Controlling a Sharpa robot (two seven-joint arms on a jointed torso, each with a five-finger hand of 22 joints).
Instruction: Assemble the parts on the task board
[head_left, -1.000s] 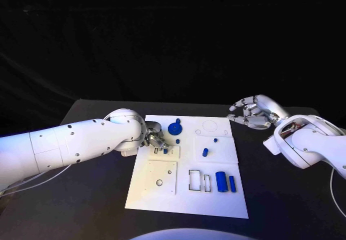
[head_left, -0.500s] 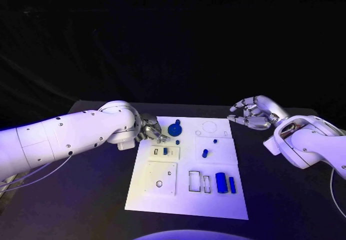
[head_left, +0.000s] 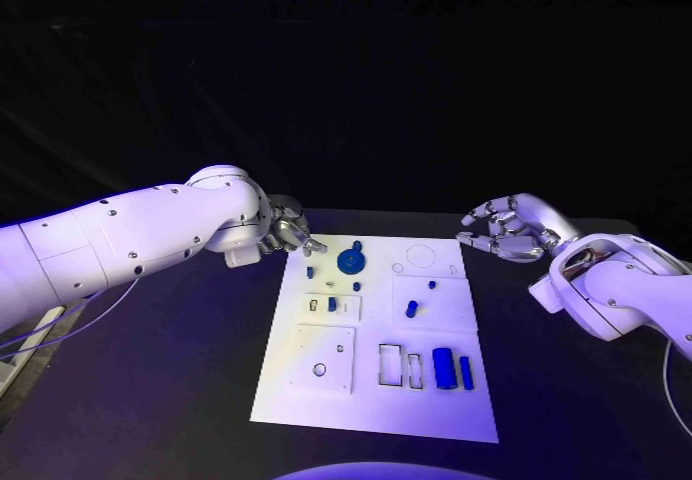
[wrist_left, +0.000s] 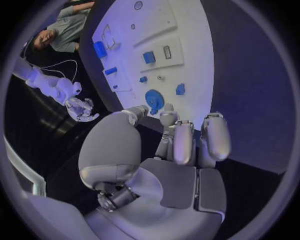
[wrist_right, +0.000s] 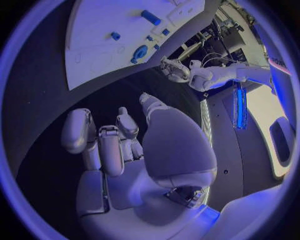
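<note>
The small blue parts (head_left: 444, 367) lying on the board (head_left: 376, 400) look light, rigid and smooth, best pinched across their narrow sides, while both the left hand (head_left: 286, 235) and right hand (head_left: 505, 229) hover empty, fingers loosely curled apart.

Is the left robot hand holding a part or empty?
Empty: the left wrist view shows the left robot hand with bare palm and fingers apart, beside the task board.

Task board (head_left: 378, 400) unobstructed from above; left hand (head_left: 287, 236) off its far-left corner, right hand (head_left: 506, 230) beyond far-right corner.
</note>
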